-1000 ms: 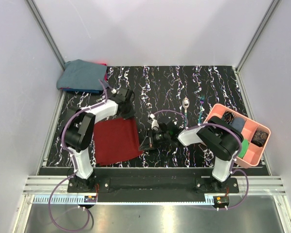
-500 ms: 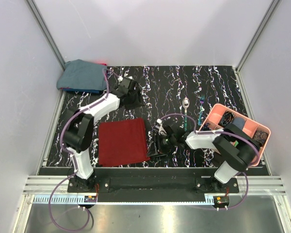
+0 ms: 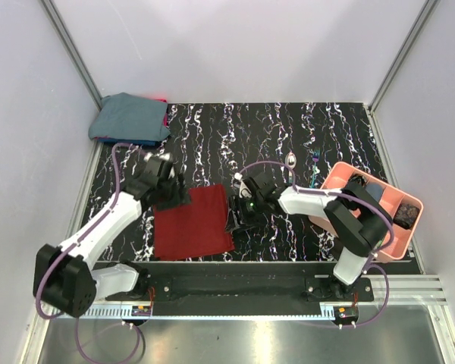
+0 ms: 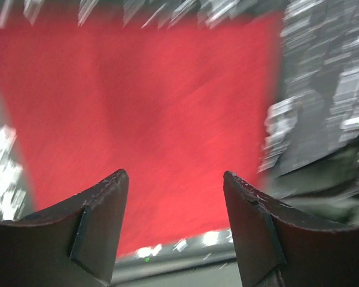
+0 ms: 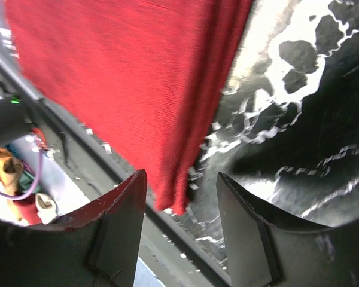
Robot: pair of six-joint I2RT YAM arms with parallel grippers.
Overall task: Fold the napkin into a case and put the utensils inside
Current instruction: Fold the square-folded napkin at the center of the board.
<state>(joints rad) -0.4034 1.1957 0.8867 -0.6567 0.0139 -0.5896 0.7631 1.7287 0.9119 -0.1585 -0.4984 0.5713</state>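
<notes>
The dark red napkin lies flat near the table's front edge as a rough rectangle. Its right edge shows stacked layers in the right wrist view. My left gripper hovers open over its far left corner, and the red cloth fills the view beyond the empty fingers. My right gripper stands open at the napkin's right edge, with the cloth's near corner just ahead of the gap. The spoon and the teal-handled piece lie at the back right, partly behind a cable.
A pink compartment tray with small items sits at the right, close to the right arm. A blue-grey cloth bundle lies at the back left corner. The table's front rail runs just beyond the napkin's near edge.
Both grippers opened and let the napkin go; it now lies flat. The left arm swung back, then forward to the napkin's far left corner. The right gripper stayed at the right edge.
</notes>
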